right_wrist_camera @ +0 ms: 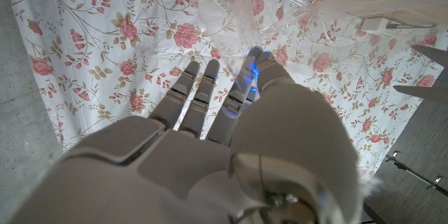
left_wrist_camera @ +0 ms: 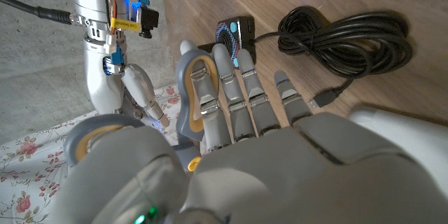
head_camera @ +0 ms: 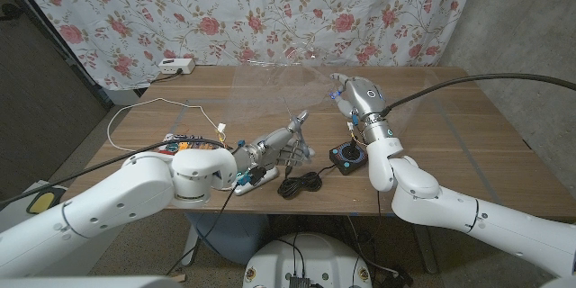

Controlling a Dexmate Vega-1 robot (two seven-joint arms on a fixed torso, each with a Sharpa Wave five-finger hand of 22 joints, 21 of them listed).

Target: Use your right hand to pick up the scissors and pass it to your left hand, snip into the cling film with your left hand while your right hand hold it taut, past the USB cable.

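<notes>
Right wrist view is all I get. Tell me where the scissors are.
Observer: The left hand holds the scissors low over the table, with the blades pointing up toward the cling film. I cannot tell if they touch it.
Operator: Give me the USB cable's position.
Observer: The black USB cable lies coiled on the table near its front edge, just right of the left hand.
Operator: Name what sits beside the coil.
Observer: A small black box stands on the table just to the coil's right.
</notes>
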